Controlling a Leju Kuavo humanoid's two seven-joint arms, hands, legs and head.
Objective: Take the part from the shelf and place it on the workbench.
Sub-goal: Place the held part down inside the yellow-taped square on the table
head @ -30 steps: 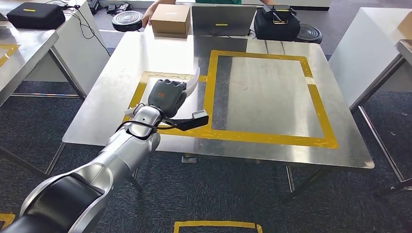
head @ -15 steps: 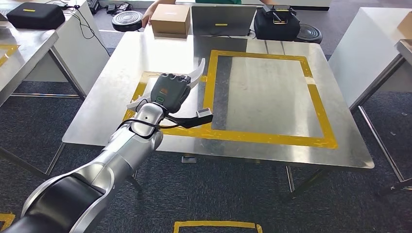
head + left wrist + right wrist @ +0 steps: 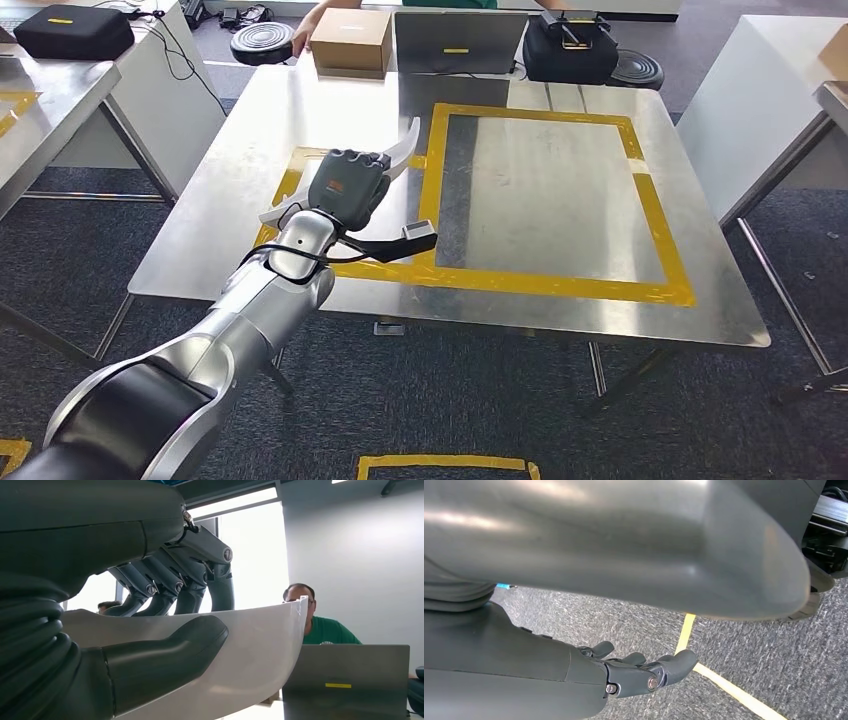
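Observation:
My left hand (image 3: pixel 345 188) grips a white, curved, blade-like part (image 3: pixel 405 150) over the near left of the steel workbench (image 3: pixel 560 200). The hand hangs above a small square of yellow tape (image 3: pixel 292 182). The part sticks out on both sides of the hand, one tip toward the far side and one toward me. In the left wrist view the thumb (image 3: pixel 165 655) lies against the part's near face and the fingers (image 3: pixel 190 585) curl over its top edge. My right hand (image 3: pixel 644 672) hangs over the carpet with its fingers loosely apart and nothing in them.
A large rectangle of yellow tape (image 3: pixel 640 180) marks the bench's middle. At its far edge stand a cardboard box (image 3: pixel 351 42), a laptop (image 3: pixel 460 42) and a black bag (image 3: pixel 568 50). A person in green (image 3: pixel 325 630) sits behind the laptop. Other tables (image 3: pixel 60 90) flank the bench.
My left hand has carried the part slightly up; in the last half second it has hardly moved.

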